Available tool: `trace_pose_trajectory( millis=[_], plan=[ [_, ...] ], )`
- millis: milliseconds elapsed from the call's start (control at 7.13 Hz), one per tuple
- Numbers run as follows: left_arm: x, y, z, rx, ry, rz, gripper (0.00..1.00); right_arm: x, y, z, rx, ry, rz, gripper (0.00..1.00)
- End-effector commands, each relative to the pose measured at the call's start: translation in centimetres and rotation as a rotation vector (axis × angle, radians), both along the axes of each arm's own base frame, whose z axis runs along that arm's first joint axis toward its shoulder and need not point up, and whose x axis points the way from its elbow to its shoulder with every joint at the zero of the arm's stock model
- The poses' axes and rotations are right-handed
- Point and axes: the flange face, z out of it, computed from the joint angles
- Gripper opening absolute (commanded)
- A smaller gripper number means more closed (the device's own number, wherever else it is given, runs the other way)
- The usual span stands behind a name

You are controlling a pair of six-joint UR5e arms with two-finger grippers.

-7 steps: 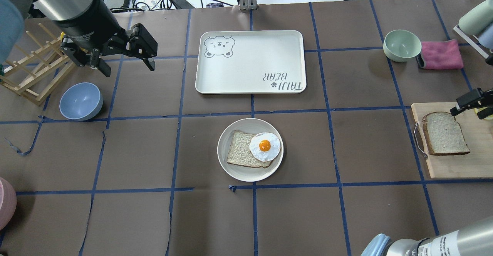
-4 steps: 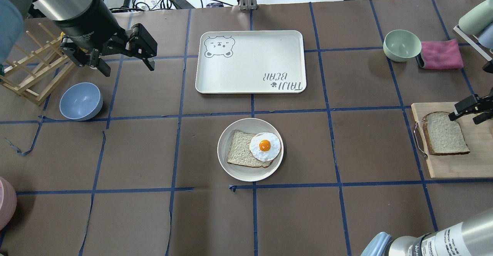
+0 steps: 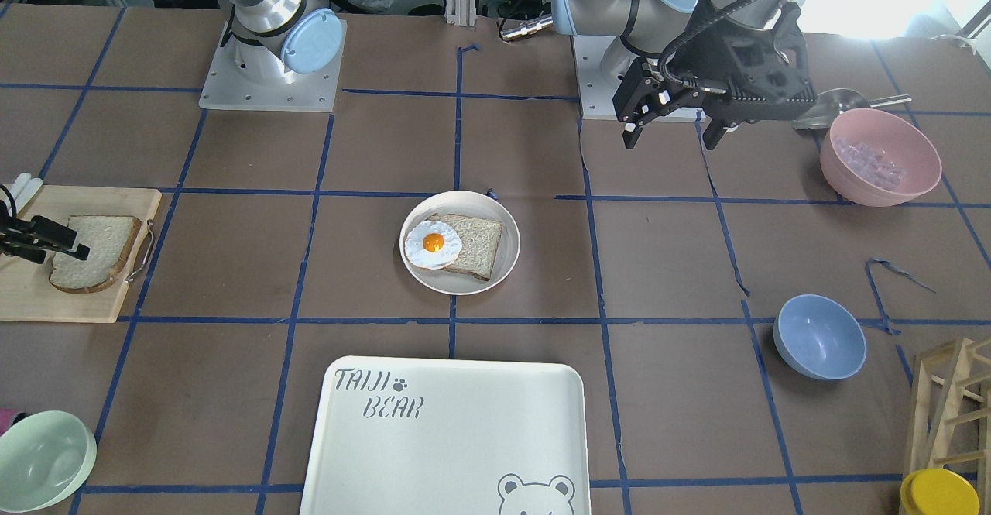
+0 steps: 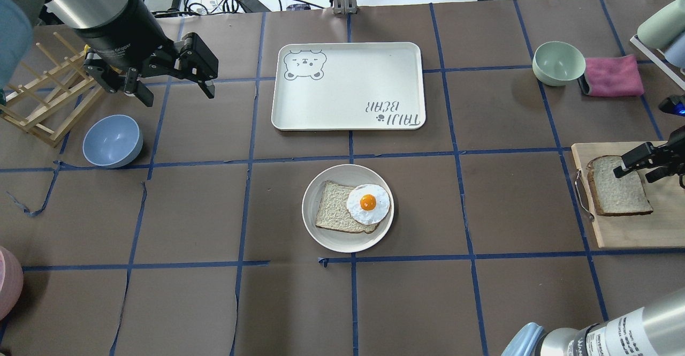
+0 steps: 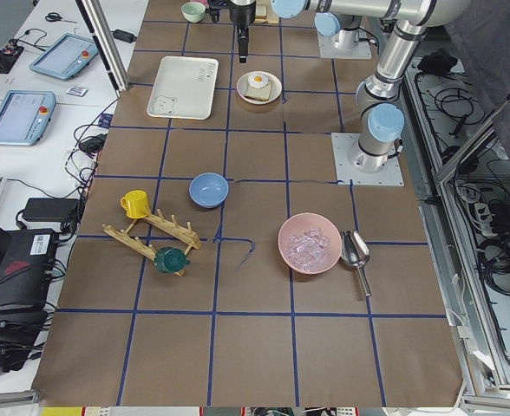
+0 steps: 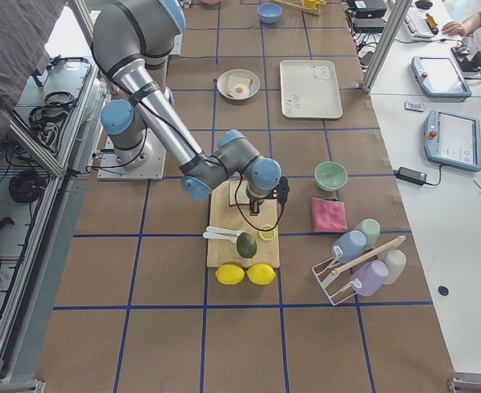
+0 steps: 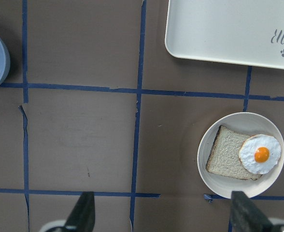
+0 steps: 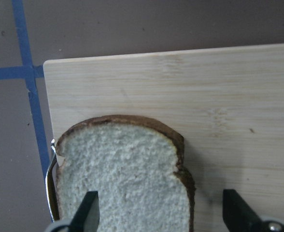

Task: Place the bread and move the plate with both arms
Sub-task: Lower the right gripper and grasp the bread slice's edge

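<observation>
The bread (image 4: 618, 187) lay flat on a wooden board (image 4: 642, 227), well apart from the plate (image 4: 334, 241) on the plate's right; the right gripper (image 4: 633, 174) hung over the bread's right edge, fingers spread and grasping nothing. The left gripper (image 4: 176, 95) hung beyond the plate to its far left, fingers likewise released; the plate carried a squarer slice (image 4: 332, 214) and a fried egg (image 4: 367, 203).

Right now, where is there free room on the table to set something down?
The tray holds nothing. Bare table lies between the blue bowl and the plate, and between the plate and the cutting board. It is crowded at the board, with the bread, the right gripper over it, the green bowl and pink cloth nearby.
</observation>
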Motion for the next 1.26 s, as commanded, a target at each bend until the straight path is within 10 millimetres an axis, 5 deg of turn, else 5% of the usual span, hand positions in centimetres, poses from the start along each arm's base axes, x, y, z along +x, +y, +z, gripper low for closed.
trace_pose_trajectory(
  millis=[0, 280, 1122],
  plan=[
    [-0.02, 0.01, 0.00, 0.000, 0.000, 0.000, 1.00, 0.34, 0.35, -0.84, 0.009, -0.009, -0.002, 0.86],
    [0.05, -0.01, 0.00, 0.000, 0.000, 0.001, 1.00, 0.45, 0.35, -0.90, 0.011, -0.010, -0.002, 0.78],
    [0.17, -0.11, -0.07, 0.001, 0.003, -0.002, 1.00, 0.11, 0.38, -0.55, 0.014, 0.007, 0.014, 0.04]
  ],
)
